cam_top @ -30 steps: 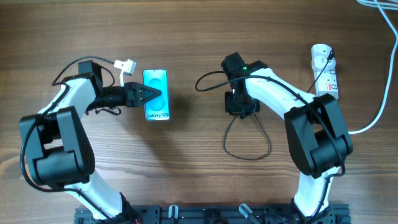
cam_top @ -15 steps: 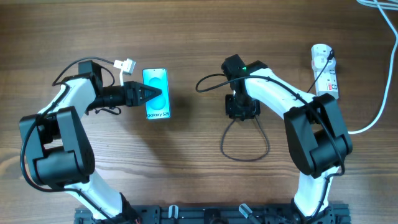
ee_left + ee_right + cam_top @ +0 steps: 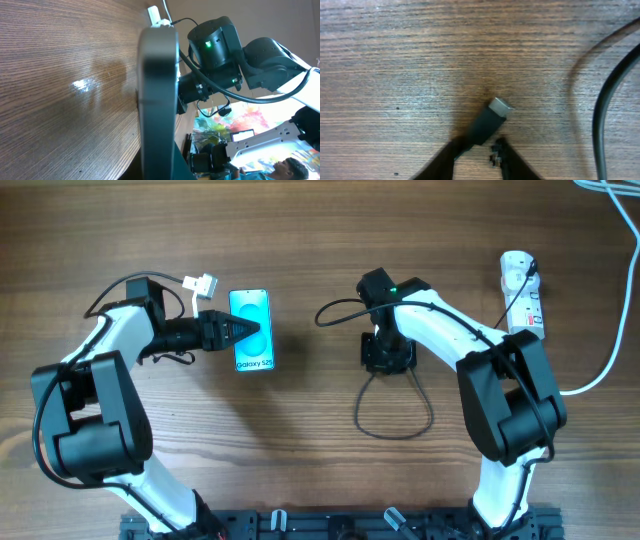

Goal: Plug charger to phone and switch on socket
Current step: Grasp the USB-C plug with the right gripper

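Observation:
The phone [image 3: 251, 315] with a cyan screen lies left of centre. My left gripper [image 3: 243, 332] reaches in from the left and is shut on the phone. In the left wrist view the phone [image 3: 157, 90] shows edge-on between the jaws. The charger's black cable [image 3: 358, 412] loops on the table at centre. My right gripper [image 3: 386, 360] is low over the table, closing on the charger just behind its plug [image 3: 487, 122]. The metallic tip [image 3: 501, 105] points away from the gripper [image 3: 480, 145]. The white socket [image 3: 524, 300] lies at the far right, apart from both grippers.
A thick white lead [image 3: 612, 330] runs from the socket round the right edge of the table. A white connector [image 3: 206, 284] on a cable sits by my left arm, above the phone's left side. More black cable [image 3: 607, 100] curves at the right of the right wrist view.
My right gripper moved slightly down the overhead view with the charger, and the cable loop shifted with it. It is still moving slowly, and its jaws are closing. The left gripper and phone have not moved.

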